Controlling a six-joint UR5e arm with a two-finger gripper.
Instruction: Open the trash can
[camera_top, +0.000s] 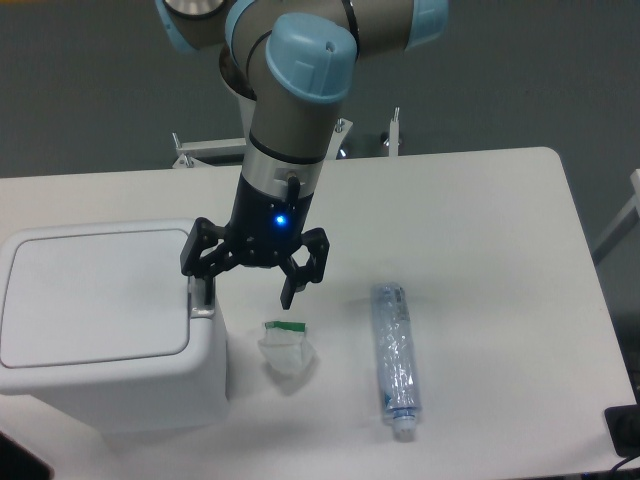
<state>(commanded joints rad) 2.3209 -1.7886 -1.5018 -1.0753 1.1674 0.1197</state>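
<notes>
The trash can is a large white boxy bin at the left of the table, its flat lid shut. A small grey push-button tab sits on its right edge. My gripper is open, hanging over the bin's right edge. Its left finger is right at the tab, touching or just above it; I cannot tell which. Its right finger hangs over the table beside the bin.
A crumpled white wrapper with a green strip lies on the white table just right of the bin. A clear plastic bottle lies further right. Metal brackets stand at the table's far edge.
</notes>
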